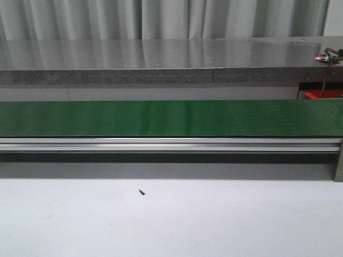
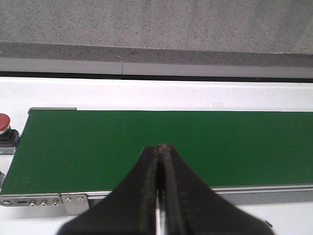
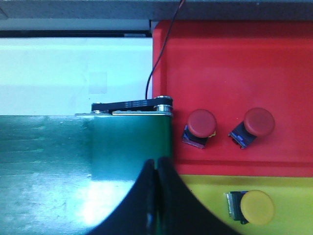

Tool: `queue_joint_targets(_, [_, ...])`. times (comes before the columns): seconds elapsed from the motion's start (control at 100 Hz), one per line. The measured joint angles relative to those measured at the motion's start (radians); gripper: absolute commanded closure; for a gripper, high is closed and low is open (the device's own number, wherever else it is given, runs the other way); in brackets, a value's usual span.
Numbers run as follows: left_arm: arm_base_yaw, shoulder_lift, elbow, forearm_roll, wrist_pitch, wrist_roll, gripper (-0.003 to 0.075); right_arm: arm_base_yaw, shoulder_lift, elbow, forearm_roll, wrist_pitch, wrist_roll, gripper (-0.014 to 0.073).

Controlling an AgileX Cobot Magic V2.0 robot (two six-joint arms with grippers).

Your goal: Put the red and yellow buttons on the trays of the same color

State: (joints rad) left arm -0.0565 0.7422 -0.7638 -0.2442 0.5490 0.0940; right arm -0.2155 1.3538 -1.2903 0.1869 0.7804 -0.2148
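Observation:
In the right wrist view two red buttons (image 3: 201, 124) (image 3: 257, 123) lie on the red tray (image 3: 234, 63). A yellow button (image 3: 257, 207) lies on the yellow tray (image 3: 210, 188) beside it. My right gripper (image 3: 156, 163) is shut and empty, over the end of the green conveyor belt (image 3: 73, 147), next to the trays. My left gripper (image 2: 161, 149) is shut and empty above the near edge of the belt (image 2: 161, 132). A red push button (image 2: 4, 123) on a grey box stands off the belt's end. Neither gripper shows in the front view.
The front view shows the long green belt (image 1: 171, 118) on its aluminium rail (image 1: 171, 144), a grey stone ledge (image 1: 161, 75) behind, white table in front with a small dark screw (image 1: 142, 193). A red tray corner (image 1: 324, 95) and wires (image 1: 329, 56) show at far right.

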Motion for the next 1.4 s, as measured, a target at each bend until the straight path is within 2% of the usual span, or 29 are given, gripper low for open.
queue_joint_targets(0.46, [0.000,0.000,0.000,0.000,0.004,0.000,0.0740,0.154,-0.359,0.298,0.006,-0.050,-0.008,0.0660])
queue_joint_targets(0.82, [0.000,0.000,0.000,0.000,0.004,0.000,0.0740,0.159,-0.663,0.578,0.009,-0.164,-0.011,0.0660])
queue_joint_targets(1.01, [0.002,0.000,0.000,0.000,0.004,0.000,0.0740,0.159,-0.750,0.631,0.009,-0.172,-0.011,0.0660])
queue_joint_targets(1.17, [0.065,0.000,-0.042,0.011,0.029,0.000,0.0740,0.159,-0.760,0.633,0.010,-0.175,-0.011,0.0660])
queue_joint_targets(1.4, [0.209,0.005,-0.134,0.096,0.070,-0.002,0.0740,0.159,-0.760,0.633,0.010,-0.175,-0.012,0.0660])
